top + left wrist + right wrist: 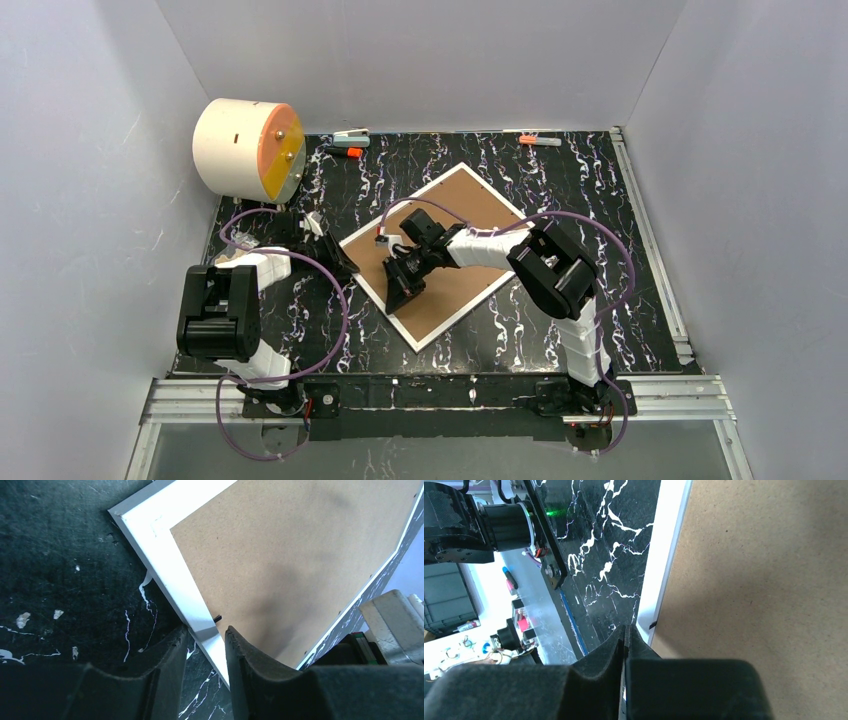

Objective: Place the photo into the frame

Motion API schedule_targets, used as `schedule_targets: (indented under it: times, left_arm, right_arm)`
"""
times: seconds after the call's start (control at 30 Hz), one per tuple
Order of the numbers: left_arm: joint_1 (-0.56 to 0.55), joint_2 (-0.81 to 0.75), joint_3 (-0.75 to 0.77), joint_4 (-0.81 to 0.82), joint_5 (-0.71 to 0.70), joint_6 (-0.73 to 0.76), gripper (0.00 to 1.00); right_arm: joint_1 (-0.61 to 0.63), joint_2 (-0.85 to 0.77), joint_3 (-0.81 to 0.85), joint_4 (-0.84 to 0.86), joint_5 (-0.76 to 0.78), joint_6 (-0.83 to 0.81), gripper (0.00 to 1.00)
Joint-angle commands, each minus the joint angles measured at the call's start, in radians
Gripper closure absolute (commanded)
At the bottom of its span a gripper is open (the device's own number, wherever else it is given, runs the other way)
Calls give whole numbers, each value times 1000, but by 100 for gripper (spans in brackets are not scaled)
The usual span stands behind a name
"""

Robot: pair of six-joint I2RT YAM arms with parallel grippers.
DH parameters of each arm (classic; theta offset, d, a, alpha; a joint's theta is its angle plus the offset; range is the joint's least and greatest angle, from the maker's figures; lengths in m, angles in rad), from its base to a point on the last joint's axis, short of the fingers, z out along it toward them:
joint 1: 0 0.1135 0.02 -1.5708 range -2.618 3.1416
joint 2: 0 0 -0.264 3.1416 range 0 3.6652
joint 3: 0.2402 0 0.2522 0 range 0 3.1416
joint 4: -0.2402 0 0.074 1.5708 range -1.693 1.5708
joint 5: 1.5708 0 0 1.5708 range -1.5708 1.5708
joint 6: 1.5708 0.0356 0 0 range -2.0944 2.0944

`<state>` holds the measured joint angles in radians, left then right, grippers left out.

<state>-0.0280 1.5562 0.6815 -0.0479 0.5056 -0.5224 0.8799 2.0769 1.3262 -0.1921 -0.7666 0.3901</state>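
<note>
Frame (470, 205) lies flat at the middle of the black marbled table (600, 290), brown board back facing up. It is turned like a diamond, with one corner toward 12 o'clock and one toward 6.

The left pincer (345, 268) is at the frame's 8 o'clock edge, close to the 9 o'clock corner. In its wrist view the left pincer (206, 630) is spread, and the white rim runs down into the gap between its fingers (167, 665). Whether either finger touches the rim cannot be told.

The right pincer (402, 298) reaches over the board to the same edge, nearer the 6 o'clock corner. Its fingers are pressed together (625, 629), tips just beside the white rim and a small black tab (653, 625), pinching nothing that shows.

A white cylinder (235, 145) with an orange and yellow face sits at the table's 10 o'clock corner. An orange marker (540, 140) lies along the far edge near 1 o'clock.
</note>
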Motion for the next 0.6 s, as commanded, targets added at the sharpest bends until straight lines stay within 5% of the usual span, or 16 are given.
schedule_targets:
  times: [0.0,0.27,0.57]
  left_arm:
    - [-10,45,-46,-126,-110,15,68]
    - [-11,71,-36,-163,-167,24,74]
    - [-11,78,-26,-193,-225,16,78]
  right_arm:
    - [-1,11,28,40,-7,-2,89]
    - [-1,71,54,-55,100,1,67]
    - [-63,77,-33,-66,131,-13,66]
